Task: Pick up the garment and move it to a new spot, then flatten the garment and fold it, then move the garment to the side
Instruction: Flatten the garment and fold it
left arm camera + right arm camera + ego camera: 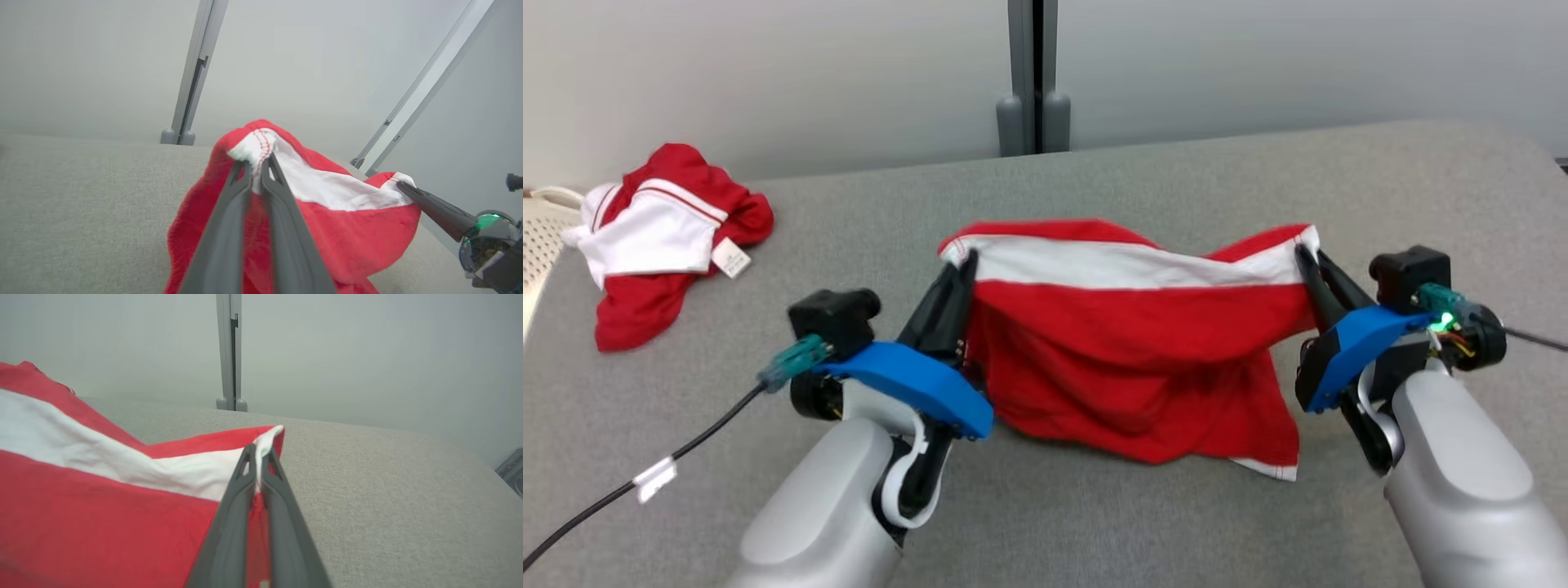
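Note:
The garment (1127, 351) is red with a white band along its top edge, and it hangs stretched between both grippers above the grey table (1094, 523). My left gripper (968, 260) is shut on the band's left corner. My right gripper (1303, 249) is shut on the band's right corner. In the left wrist view my left gripper (257, 161) pinches the stitched white corner of the garment (347, 237), and the right gripper (402, 187) holds the far corner. In the right wrist view my right gripper (257, 451) clamps the white edge of the garment (94, 514). The lower hem drapes onto the table.
A second red and white garment (658, 245) lies crumpled at the table's far left, beside a pale perforated basket (539, 237). A black cable (645, 474) trails from the left wrist across the table. A grey post (1033, 77) stands against the wall behind.

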Controlling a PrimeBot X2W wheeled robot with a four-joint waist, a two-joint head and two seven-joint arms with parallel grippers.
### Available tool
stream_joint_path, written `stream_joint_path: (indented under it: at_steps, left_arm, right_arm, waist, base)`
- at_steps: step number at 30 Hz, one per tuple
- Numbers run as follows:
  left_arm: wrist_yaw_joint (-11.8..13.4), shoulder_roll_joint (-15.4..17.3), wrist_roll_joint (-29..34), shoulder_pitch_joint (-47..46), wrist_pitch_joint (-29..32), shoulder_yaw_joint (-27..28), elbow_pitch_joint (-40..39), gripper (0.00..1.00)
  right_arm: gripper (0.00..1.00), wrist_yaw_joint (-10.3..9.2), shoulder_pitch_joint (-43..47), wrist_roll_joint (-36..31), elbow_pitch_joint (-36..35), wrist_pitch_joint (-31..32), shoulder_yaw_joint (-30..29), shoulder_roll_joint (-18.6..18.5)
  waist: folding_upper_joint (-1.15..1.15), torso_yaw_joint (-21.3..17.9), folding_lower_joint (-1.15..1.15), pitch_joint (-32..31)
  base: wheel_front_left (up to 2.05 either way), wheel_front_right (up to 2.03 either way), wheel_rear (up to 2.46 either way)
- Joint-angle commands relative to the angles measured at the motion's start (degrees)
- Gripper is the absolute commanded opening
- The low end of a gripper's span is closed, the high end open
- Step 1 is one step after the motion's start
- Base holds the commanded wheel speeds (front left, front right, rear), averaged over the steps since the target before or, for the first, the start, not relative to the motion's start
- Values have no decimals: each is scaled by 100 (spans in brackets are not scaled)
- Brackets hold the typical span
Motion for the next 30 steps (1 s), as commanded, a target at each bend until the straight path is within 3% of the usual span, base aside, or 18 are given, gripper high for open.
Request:
stream_joint_path:
  at_steps: [1,6,11,18,24,30]
  left_arm:
    - [12,94,-177,112,32,143,-281,0]
    - [170,552,-312,172,309,398,-1259,0]
    - [471,1086,-225,-35,752,586,-2439,0]
    - [770,1587,-242,-339,1566,638,-3569,0]
    - [808,1780,-219,-588,2087,527,-3474,0]
    - [606,1799,41,-1418,2410,359,-2692,0]
  right_arm:
    - [0,1,195,213,-381,62,117,-120]
    - [0,1,607,724,-1793,477,278,-406]
    - [0,1,1039,914,-3481,1068,27,-648]
    - [0,1,1536,812,-5367,1909,-457,-579]
    - [0,1,1635,878,-5704,2330,-597,-386]
    - [0,1,780,874,-5039,2354,-494,-272]
  waist:
    - [0,-152,1,-297]
    - [0,-235,1,-723]
    - [0,-282,1,-916]
    - [0,-325,1,-923]
    - [0,-340,1,-690]
    - [0,-428,1,68]
  base:
    - [0,0,0]
    - [0,0,0]
    - [0,0,0]
    - [0,0,0]
    - [0,0,0]
    - [0,0,0]
